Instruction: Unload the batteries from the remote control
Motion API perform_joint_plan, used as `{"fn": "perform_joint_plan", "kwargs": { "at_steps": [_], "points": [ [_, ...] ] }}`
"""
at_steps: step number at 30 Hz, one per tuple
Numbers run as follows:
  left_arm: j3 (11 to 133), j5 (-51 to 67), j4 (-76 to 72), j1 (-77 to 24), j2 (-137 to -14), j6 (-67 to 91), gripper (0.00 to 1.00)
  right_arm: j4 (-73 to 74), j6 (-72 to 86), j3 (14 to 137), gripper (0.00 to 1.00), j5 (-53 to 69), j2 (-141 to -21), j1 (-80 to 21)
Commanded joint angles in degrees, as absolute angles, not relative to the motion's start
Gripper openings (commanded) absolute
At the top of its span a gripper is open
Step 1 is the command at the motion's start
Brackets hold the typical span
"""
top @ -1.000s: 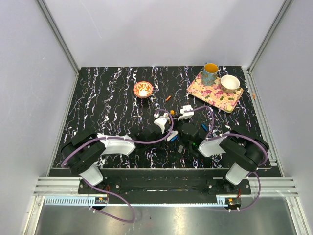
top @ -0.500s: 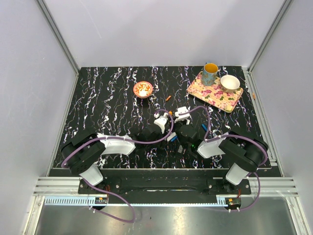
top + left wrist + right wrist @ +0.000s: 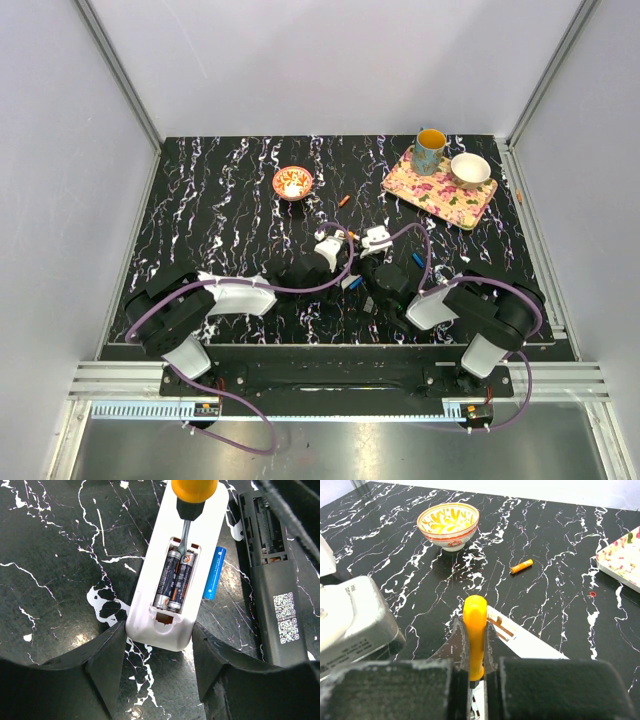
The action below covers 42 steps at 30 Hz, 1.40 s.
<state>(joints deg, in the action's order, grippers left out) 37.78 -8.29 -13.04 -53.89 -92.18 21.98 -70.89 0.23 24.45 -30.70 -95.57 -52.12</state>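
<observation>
Just left of centre at the back of the dark marbled bench (image 3: 220, 220) sits a patterned bowl (image 3: 293, 182), well apart from the arms. The left end effector (image 3: 159, 645) pinches the near end of the white remote (image 3: 210, 525), one finger (image 3: 107, 665) on each side, and the remote lies flat with its back cover off. Two batteries (image 3: 174, 580), dark with orange ends, lie side by side in the open compartment. A screwdriver (image 3: 194, 490) with an orange handle comes in from the far end, and its metal tip sits at the top of the cells. A blue battery (image 3: 215, 573) lies just beside the remote's right edge. Next over is a black remote (image 3: 272, 580), also open, with QR stickers on it. The right end effector (image 3: 475, 655) is pressed onto the screwdriver's orange handle. A loose orange battery (image 3: 521, 566) lies on the bench beyond the remote, apart from everything. Far right: a floral tray (image 3: 425, 195) carrying a mug (image 3: 430, 150) and a white bowl (image 3: 470, 170).
</observation>
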Motion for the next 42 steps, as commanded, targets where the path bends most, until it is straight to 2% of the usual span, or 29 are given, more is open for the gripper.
{"fn": "perform_joint_plan", "kwargs": {
  "at_steps": [1, 5, 14, 22, 28, 34, 42],
  "points": [
    [35.9, -3.9, -4.7, -53.7, -94.9, 23.4, 0.00, -74.6, -0.4, 21.5, 0.00, -33.0, -97.5, -52.4],
    [36.1, -3.8, -4.6, -53.7, -95.0, 23.3, 0.00, -75.0, 1.9, 21.8, 0.00, -32.0, -97.6, -51.3],
    [37.3, -3.1, -4.1, -53.6, -95.6, 23.0, 0.00, -72.5, 9.3, 21.7, 0.00, -18.2, -95.6, -44.1],
    [37.8, -2.6, -3.6, -53.6, -96.1, 22.7, 0.00, -65.8, 13.7, 24.2, 0.00, -10.9, -93.5, -43.1],
    [38.0, -2.3, -3.6, -53.4, -96.6, 22.7, 0.00, -68.3, 21.9, 23.3, 0.00, -7.5, -94.0, -41.4],
    [37.9, -2.0, -3.6, -53.3, -96.7, 22.6, 0.00, -79.9, 33.5, 21.1, 0.00, -3.3, -100.9, -39.9],
    [37.5, -1.7, -3.8, -52.9, -97.0, 22.5, 0.00, -83.4, 37.1, 20.8, 0.00, -1.9, -101.6, -39.8]
  ]
}}
